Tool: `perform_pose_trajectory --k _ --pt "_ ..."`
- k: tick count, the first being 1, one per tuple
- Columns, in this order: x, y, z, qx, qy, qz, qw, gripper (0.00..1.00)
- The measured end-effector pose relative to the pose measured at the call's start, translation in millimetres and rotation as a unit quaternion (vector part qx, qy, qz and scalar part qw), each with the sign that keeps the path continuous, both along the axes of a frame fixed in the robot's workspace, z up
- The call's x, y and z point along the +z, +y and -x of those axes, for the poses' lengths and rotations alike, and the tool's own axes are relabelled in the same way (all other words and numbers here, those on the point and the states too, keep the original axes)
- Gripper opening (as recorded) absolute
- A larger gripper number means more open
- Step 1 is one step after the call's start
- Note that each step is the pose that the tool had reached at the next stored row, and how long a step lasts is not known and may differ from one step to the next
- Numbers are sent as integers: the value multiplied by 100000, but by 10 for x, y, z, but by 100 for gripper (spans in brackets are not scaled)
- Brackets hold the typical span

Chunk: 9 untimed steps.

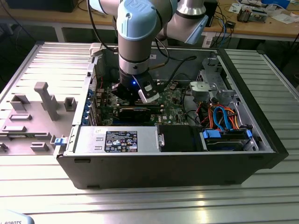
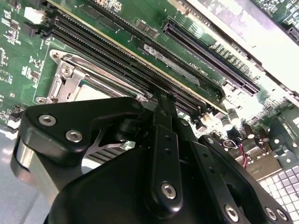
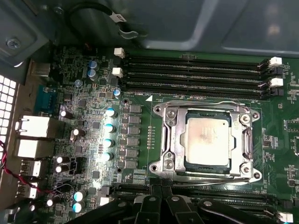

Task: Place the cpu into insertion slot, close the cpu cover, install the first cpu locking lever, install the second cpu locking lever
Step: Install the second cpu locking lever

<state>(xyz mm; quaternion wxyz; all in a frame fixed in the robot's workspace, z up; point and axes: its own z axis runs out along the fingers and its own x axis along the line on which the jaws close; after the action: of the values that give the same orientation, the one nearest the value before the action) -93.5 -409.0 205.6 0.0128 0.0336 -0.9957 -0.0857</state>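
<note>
The cpu [image 3: 208, 140] lies flat in the insertion slot [image 3: 162, 169], silvery-grey top up. The cpu cover [image 3: 174, 140] is down around it, its window framing the chip. One thin locking lever [image 3: 205, 103] runs along the socket's edge by the memory slots, and another lever [image 3: 205, 176] runs along the opposite edge; both lie low against the frame. My gripper [image 3: 161, 199] hangs just beside that second edge, fingers together and holding nothing. In the second wrist view the gripper [image 2: 161, 99] points at the board next to the socket's corner [image 2: 65, 80]. The exterior view shows the gripper [image 1: 127, 99] inside the case.
Long black memory slots [image 3: 196, 70] lie beside the socket. A black graphics card [image 1: 135, 112] lies close to the gripper. The power supply [image 1: 117, 140], drive bay with blue and orange cables [image 1: 224, 121] and case walls [image 1: 243, 93] hem the board in. Grey fixtures [image 1: 44, 100] stand outside.
</note>
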Motion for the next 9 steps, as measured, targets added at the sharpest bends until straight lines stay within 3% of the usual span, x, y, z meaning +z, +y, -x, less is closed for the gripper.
perform_pose_trajectory --k 9 --pt "-15 26 15 -3 116 -785 99997 11"
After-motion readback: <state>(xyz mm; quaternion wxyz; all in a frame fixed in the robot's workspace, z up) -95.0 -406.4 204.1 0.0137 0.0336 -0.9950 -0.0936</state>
